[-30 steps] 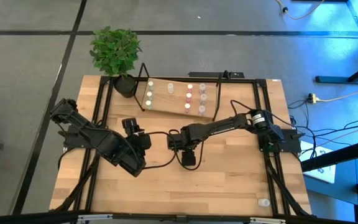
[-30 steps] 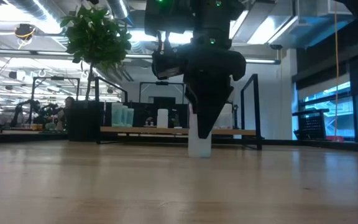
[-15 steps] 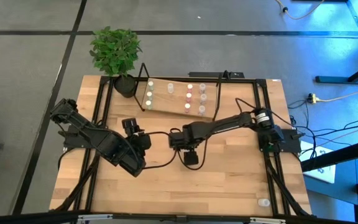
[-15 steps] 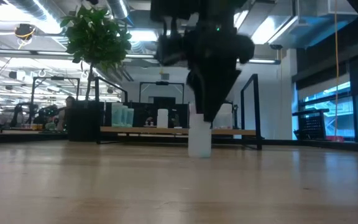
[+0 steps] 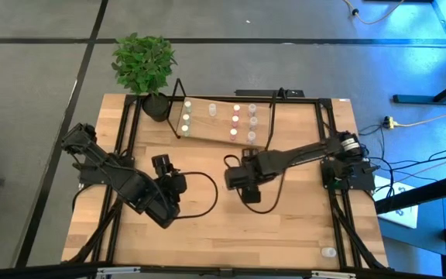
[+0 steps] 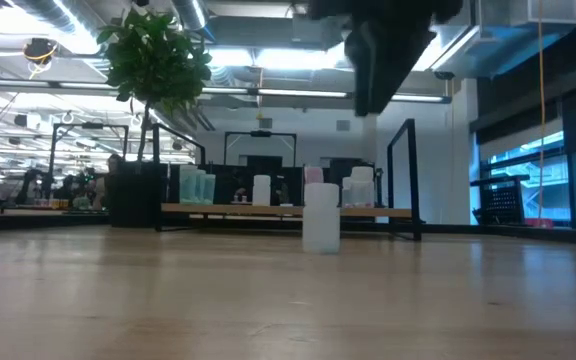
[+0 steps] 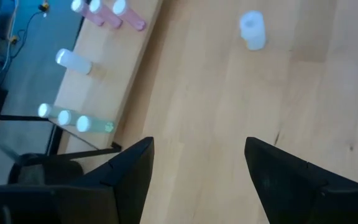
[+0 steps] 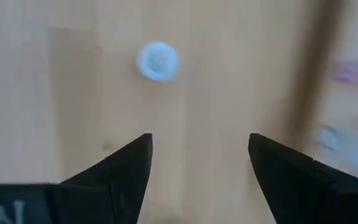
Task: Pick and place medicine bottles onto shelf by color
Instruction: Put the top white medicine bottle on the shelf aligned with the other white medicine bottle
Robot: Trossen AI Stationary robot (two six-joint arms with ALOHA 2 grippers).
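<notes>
The wooden counter [image 5: 300, 232] carries everything, with a potted plant [image 5: 144, 66] at its far left corner. Along the far edge lies the shelf [image 5: 221, 133], a light board in a black wire frame with upright ends, and on it the medicine bottles [image 5: 236, 118] stand in small groups: pale yellow-green ones towards the plant end, a clear one beside them, pink ones near the middle and whitish ones towards the other end. The right arm reaches in from the right edge to the middle of the counter, where the right gripper [image 5: 250, 184] hangs above the boards; in its wrist view its jaws stand wide apart with nothing between them, and a single white bottle [image 8: 158, 60] stands upright on the bare wood ahead of them, clear of both fingers. The low view shows that bottle [image 6: 321, 218] standing alone on the counter, with the dark gripper raised well above it. The left arm waits on the left half of the counter, the left gripper [image 5: 161, 164] also wide open and holding nothing; the same white bottle shows on the wood beyond it. One more small bottle [image 5: 328, 252] sits by itself near the counter's front right corner, well apart from the rest.
</notes>
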